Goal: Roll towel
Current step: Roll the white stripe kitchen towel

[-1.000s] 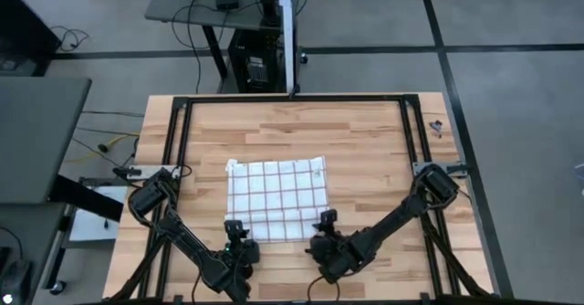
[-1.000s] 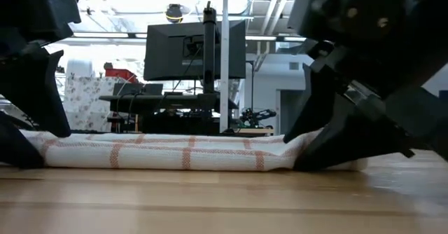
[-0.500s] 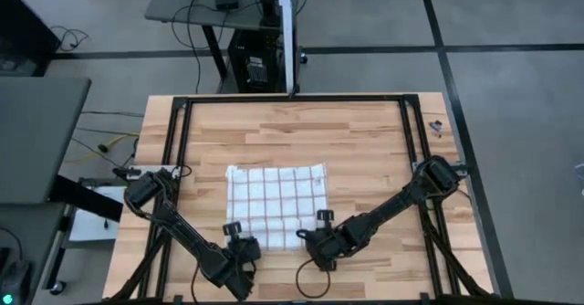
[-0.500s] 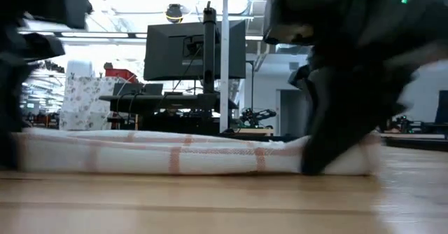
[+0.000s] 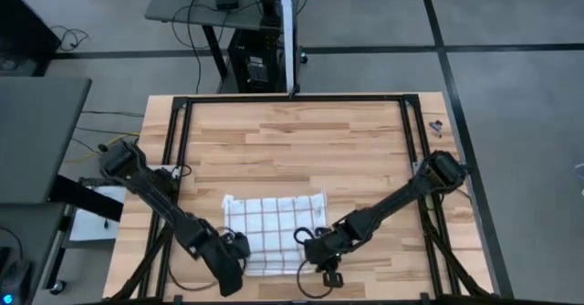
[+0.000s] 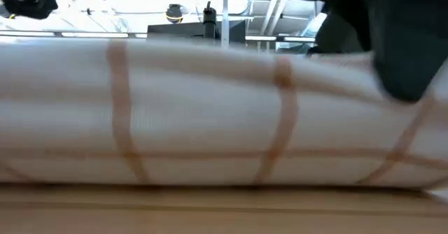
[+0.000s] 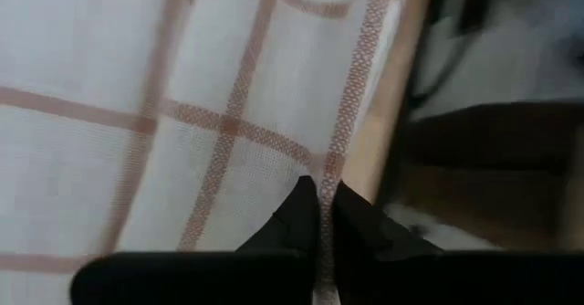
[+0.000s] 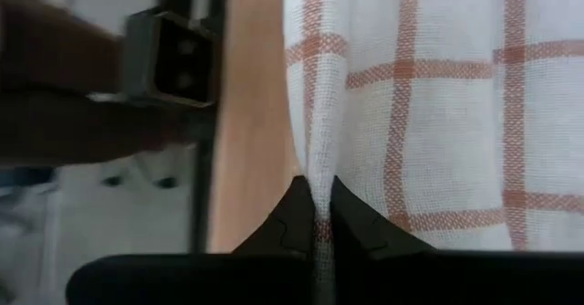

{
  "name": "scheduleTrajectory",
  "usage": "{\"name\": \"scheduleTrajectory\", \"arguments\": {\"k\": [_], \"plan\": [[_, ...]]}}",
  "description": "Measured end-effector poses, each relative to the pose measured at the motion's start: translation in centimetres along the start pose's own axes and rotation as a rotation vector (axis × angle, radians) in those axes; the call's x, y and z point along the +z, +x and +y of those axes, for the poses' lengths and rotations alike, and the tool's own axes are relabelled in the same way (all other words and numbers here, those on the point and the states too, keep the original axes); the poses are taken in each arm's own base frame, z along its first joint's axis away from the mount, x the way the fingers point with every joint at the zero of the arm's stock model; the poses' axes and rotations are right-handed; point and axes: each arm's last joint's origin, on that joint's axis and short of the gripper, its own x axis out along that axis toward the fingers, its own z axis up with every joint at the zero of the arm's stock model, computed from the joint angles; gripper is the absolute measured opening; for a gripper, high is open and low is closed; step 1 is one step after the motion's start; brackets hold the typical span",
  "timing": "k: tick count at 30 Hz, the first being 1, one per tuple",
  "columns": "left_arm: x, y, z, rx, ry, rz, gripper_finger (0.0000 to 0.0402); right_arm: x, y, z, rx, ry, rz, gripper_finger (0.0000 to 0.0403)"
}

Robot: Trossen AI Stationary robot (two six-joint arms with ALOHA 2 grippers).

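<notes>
Pinching the towel [image 5: 272, 235] hem between clenched jaws, left gripper [image 7: 319, 198] and right gripper [image 8: 317, 200] ideally roll level, evenly tensioned.

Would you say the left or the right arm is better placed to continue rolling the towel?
Neither clearly: the left gripper and right gripper are each shut on an opposite near corner of the towel, so probably both should roll together.

Towel [image 7: 182, 113] filling most of the view, white with a grid of reddish-brown lines. Left gripper [image 7: 319, 215] pinched on the towel's edge, the two dark fingers [image 7: 294, 218] nearly touching, cloth between them. Strip of wooden tabletop [image 7: 388, 113] just beside that edge. Dark blurred shapes beyond it.
</notes>
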Motion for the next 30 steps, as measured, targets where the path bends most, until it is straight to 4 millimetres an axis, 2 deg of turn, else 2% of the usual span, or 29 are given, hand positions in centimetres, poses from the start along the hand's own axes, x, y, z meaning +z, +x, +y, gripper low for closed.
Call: {"name": "scheduleTrajectory", "arguments": {"k": [5,8,17,21,24,30], "plan": [[1.3,-3.0,1.6,-0.137,-0.039,0.005,0.0000,1.1,-0.8,-1.3,0.099,0.033,0.028,0.0000],[1.5,-3.9,3.2,-0.155,-0.046,0.021,0.0000,1.8,-1.3,-2.5,0.090,0.052,0.011,0.0000],[0.6,-2.9,8.6,-0.102,-0.106,0.030,0.0000,3.6,-3.1,-6.7,0.052,0.078,-0.019,0.0000],[0.7,-2.8,9.7,-0.100,-0.095,0.027,0.0000,3.7,-3.8,-8.5,0.013,0.098,-0.015,0.0000],[0.9,-2.8,10.4,-0.073,-0.091,0.010,0.0000,3.0,-3.5,-9.7,-0.003,0.132,-0.022,0.0000],[1.4,-2.8,10.9,-0.021,-0.065,-0.059,0.0000,1.9,-2.9,-10.5,-0.057,0.168,-0.037,0.0002]]}}
